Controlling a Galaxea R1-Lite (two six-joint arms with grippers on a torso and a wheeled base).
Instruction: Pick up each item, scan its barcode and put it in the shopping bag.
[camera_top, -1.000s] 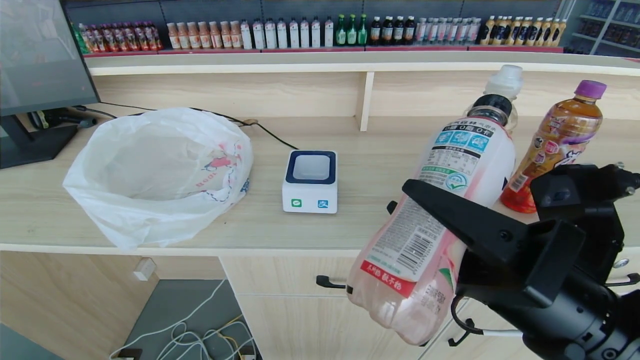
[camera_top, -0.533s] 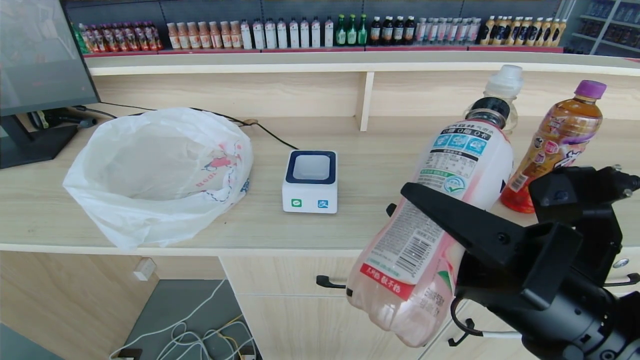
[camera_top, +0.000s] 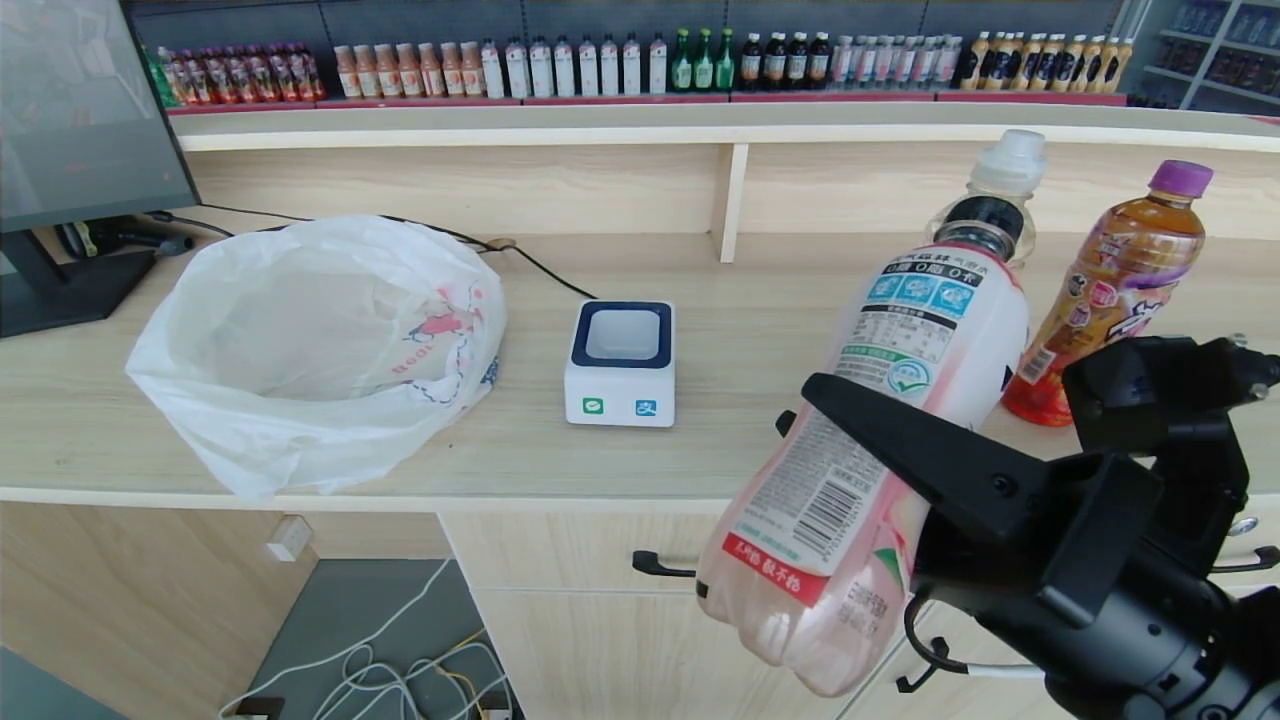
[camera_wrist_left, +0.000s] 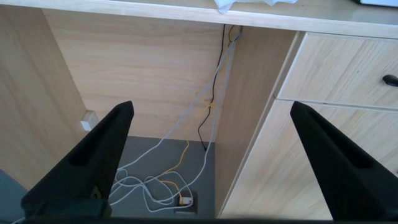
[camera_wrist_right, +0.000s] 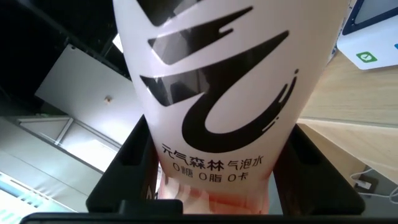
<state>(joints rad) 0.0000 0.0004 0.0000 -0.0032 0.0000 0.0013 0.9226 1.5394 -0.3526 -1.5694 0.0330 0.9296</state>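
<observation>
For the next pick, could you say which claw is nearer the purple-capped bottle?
Right: right claw is just in front of the purple-capped bottle; left claw hangs below the counter.

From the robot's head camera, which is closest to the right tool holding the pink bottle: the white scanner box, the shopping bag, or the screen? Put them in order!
1. The scanner: middle of the counter, nearest the right tool gripping the pink bottle.
2. The shopping bag: further left on the counter.
3. The screen: far left corner, farthest.
</observation>
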